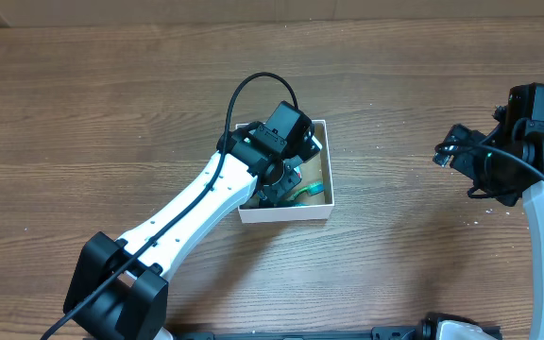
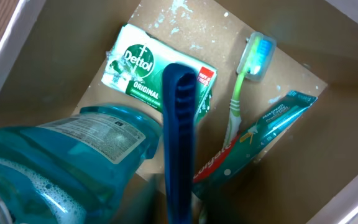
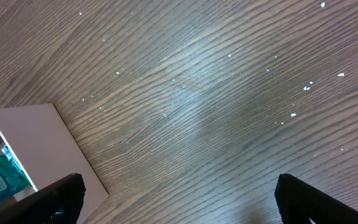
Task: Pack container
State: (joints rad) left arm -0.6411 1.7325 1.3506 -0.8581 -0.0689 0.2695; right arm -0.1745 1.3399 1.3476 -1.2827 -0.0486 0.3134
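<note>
The container (image 1: 286, 215), a square white-walled box with a brown floor (image 2: 328, 124), sits mid-table. My left gripper (image 1: 277, 189) is down inside it. Its fingertips show as dark blurs at the bottom of the left wrist view, and a blue ridged handle (image 2: 179, 124) stands up from between them, apparently gripped. In the box lie a teal mouthwash bottle (image 2: 61, 162), a green Dettol soap (image 2: 135, 65), a green toothbrush (image 2: 247, 74) and a toothpaste tube (image 2: 260, 137). My right gripper (image 3: 179, 205) is open and empty over bare table, right of the box (image 3: 36, 137).
The wooden table (image 1: 111, 113) surrounds the box on all sides. The right arm (image 1: 518, 161) hovers at the right edge. The left arm reaches in from the lower left and covers much of the box in the overhead view.
</note>
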